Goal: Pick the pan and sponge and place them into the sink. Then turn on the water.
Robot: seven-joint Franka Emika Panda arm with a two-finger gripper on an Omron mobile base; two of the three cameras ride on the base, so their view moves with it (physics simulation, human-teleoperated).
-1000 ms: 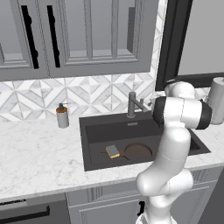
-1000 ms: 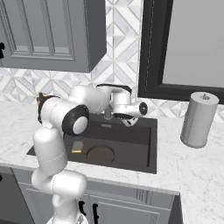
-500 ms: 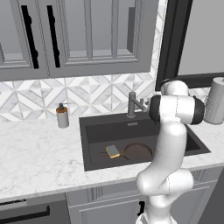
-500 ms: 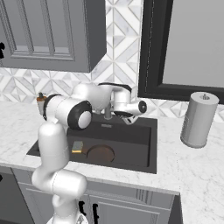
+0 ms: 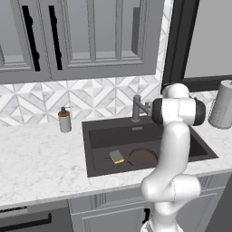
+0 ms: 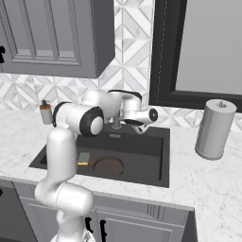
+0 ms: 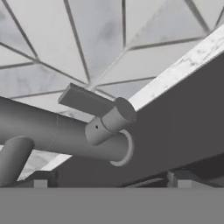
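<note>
The pan [image 5: 143, 157] and the sponge [image 5: 117, 156] both lie on the floor of the sink [image 5: 99, 136], the sponge just beside the pan's rim on the side where the thin handle sticks out. I'd say that part of the job is done and only the water is left.

That explains where the arm is. It reaches over the basin toward the back wall, and the gripper [image 6: 137, 124] sits close to the faucet [image 5: 137, 108], which rises from the back rim of the sink. From the hand's own camera the faucet's lever [image 7: 85, 101] is right ahead, a flat bar sticking out from a short stub on the side of the round faucet body, with the tiled wall behind it. The fingers [image 7: 183, 179] stand wide apart and hold nothing, and their tips look a little short of the lever. My guess is the hand is lining up to push or hook that lever.

A soap dispenser [image 5: 65, 120] stands on the counter [image 5: 41, 158] to the left of the sink, well clear of the arm, and a paper towel roll [image 6: 214, 129] stands off to the right. I can't read any brand, label or writing anywhere.
</note>
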